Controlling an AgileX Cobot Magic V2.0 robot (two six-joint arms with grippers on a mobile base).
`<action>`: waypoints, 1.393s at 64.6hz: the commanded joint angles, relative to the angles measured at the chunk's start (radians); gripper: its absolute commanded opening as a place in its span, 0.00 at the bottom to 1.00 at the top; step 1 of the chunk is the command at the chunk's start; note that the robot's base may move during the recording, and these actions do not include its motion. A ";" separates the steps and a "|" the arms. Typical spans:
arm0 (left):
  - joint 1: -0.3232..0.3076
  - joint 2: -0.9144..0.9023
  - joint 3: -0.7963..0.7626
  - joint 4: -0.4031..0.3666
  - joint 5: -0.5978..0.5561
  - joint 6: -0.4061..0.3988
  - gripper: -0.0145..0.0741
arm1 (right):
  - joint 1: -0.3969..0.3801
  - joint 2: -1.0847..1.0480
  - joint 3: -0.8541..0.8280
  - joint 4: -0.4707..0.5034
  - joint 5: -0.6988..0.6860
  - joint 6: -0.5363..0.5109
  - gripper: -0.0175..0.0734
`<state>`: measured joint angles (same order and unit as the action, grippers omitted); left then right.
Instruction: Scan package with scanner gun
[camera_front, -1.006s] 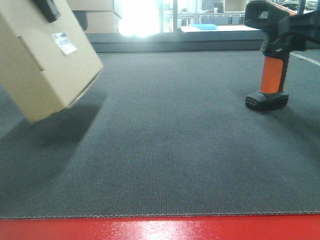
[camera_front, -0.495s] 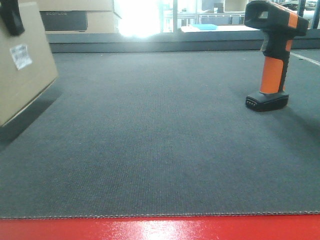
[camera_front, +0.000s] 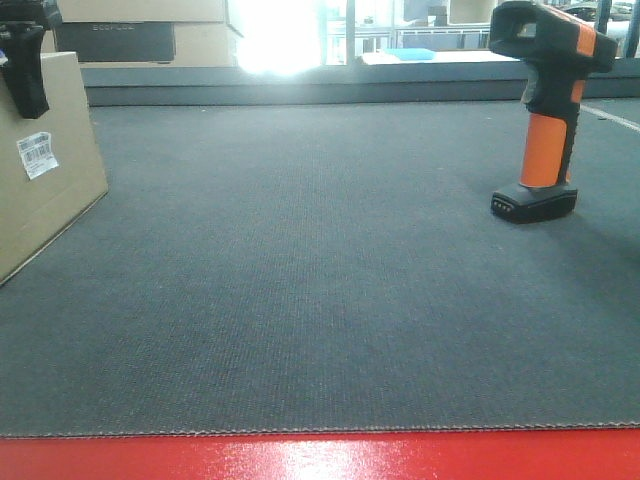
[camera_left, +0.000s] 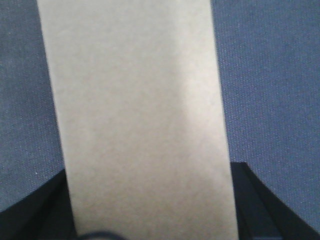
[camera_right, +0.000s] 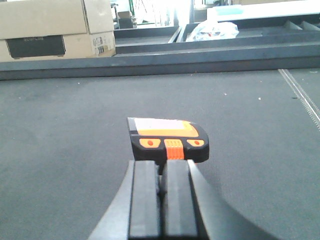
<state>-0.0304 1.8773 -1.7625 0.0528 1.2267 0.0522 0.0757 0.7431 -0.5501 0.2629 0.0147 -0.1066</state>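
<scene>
Front view: your plain brown cardboard package sits at the table's far left, its barcode label unreadable; the orange-and-black scanner gun stands upright far right, open dark mat between.

Left wrist: left fingers hold the package.

Right wrist: right fingers pressed together just behind the scanner.

left pincer clamped, right pincer shut

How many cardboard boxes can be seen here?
3: the package at the mat's left edge, and two background boxes beyond the mat. More may be out of view.
</scene>
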 joint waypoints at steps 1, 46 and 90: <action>-0.006 0.007 -0.007 0.004 -0.006 -0.009 0.42 | -0.005 -0.008 0.004 -0.006 -0.015 -0.007 0.01; -0.006 -0.369 0.119 -0.007 -0.016 -0.009 0.44 | -0.020 -0.009 0.004 -0.062 0.116 -0.007 0.01; -0.006 -1.168 1.004 -0.023 -0.838 -0.011 0.04 | -0.102 -0.280 0.205 -0.069 0.127 -0.007 0.01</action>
<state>-0.0304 0.7916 -0.8347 0.0409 0.5070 0.0507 -0.0229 0.5310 -0.3785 0.2062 0.1700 -0.1085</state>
